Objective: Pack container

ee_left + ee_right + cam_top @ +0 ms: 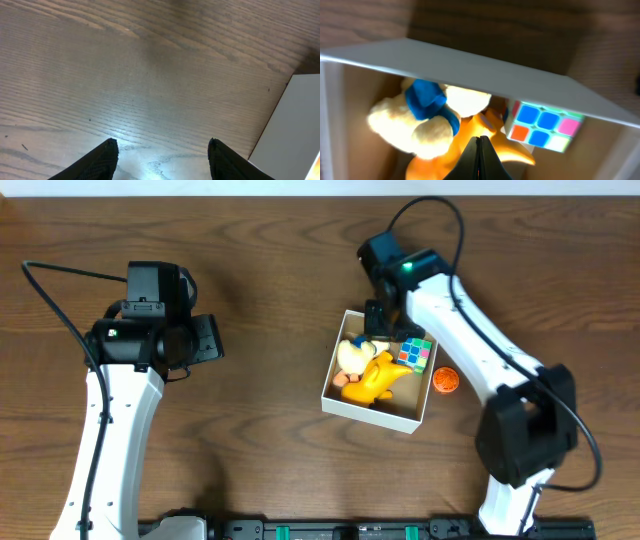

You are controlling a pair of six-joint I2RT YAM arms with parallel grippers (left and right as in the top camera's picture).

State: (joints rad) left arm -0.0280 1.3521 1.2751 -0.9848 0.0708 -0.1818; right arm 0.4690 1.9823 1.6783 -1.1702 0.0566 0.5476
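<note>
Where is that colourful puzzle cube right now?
In the overhead view, the puzzle cube sits inside the box on the right side of the table, in its far right corner beside the yellow toy.

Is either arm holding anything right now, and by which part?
Nothing is held. The left pincer is open over the table. The right pincer is shut and empty above the toys inside the container.

White-walled container (334, 389), multicoloured cube (416, 353)
</note>
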